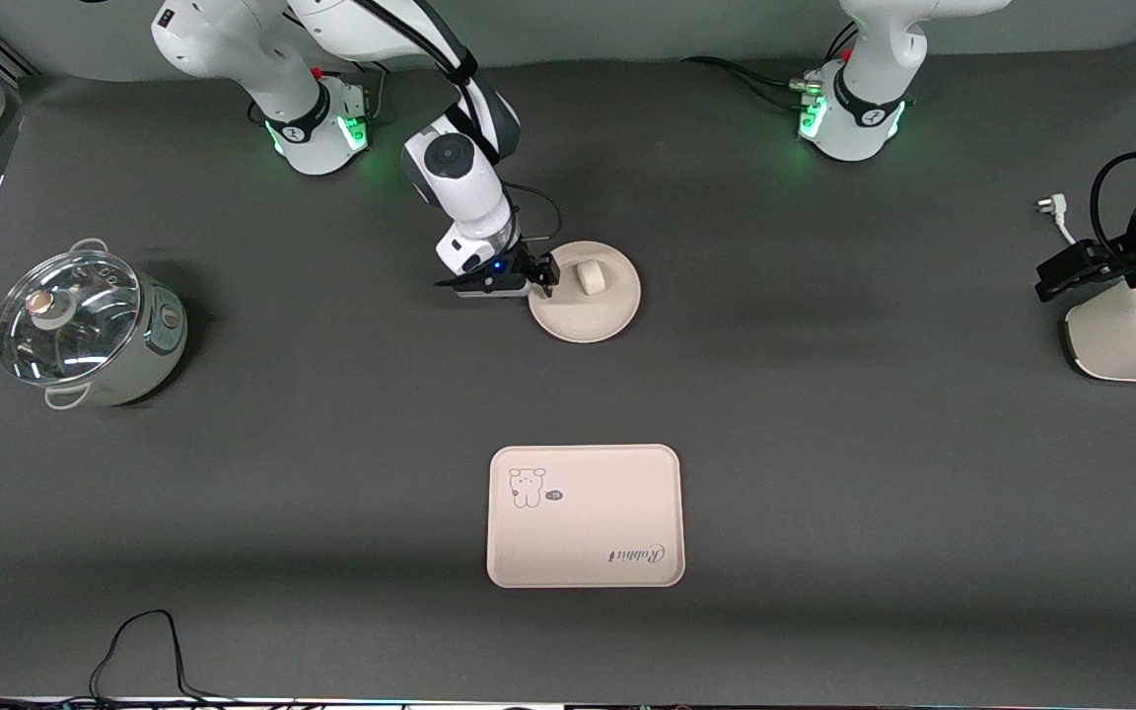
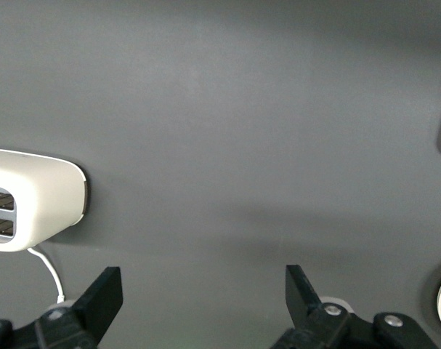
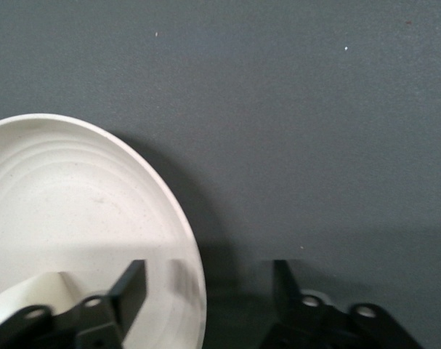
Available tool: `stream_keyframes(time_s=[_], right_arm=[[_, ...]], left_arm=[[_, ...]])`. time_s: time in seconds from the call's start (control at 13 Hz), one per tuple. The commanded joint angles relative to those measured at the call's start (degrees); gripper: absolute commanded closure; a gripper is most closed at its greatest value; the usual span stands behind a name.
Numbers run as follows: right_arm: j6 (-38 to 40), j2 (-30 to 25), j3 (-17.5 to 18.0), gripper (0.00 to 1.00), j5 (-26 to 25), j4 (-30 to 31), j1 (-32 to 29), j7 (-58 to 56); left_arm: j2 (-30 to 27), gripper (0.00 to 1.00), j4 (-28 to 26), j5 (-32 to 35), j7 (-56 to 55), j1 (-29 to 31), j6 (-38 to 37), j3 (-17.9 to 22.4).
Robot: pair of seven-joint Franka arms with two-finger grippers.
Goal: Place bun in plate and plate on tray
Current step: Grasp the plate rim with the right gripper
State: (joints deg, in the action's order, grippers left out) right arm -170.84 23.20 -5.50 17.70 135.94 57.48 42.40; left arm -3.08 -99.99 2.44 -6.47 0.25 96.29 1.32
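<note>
The bun (image 1: 589, 277) sits on the plate (image 1: 588, 318), well up the table from the tray (image 1: 583, 518), which lies nearer the front camera. The right gripper (image 1: 540, 279) straddles the plate's rim, fingers (image 3: 131, 287) apart, one inside and one outside. The left gripper (image 2: 198, 298) waits wide open and empty beside a toaster (image 1: 1125, 335).

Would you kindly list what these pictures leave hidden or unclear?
- Right gripper: whether its jaws pinch the plate rim; the right wrist view blurs one finger.
- Bun: partly hidden by that gripper in the right wrist view.
- Toaster: cut off by the front view's edge, under the left gripper.
</note>
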Motion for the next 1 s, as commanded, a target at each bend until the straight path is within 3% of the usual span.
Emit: stream_keyframes(time_s=[0.0,0.54,0.92], right_arm=[[-0.4,0.8,0.1,0.55,1.6,-1.2,0.3,-0.6],[-0.1,0.4,0.1,0.94,1.6,-1.2,0.3,-1.1],[0.1,-0.6,0.1,0.97,1.6,-1.4,0.0,-1.4]], left_arm=[[0.1,0.0,1.1,-0.3,0.2,-0.6,0.0,0.3],[0.6,0.0,1.3,-0.2,0.3,-0.5,0.3,0.3],[0.7,0.0,2.3,-0.2,0.3,-0.6,0.4,0.3]])
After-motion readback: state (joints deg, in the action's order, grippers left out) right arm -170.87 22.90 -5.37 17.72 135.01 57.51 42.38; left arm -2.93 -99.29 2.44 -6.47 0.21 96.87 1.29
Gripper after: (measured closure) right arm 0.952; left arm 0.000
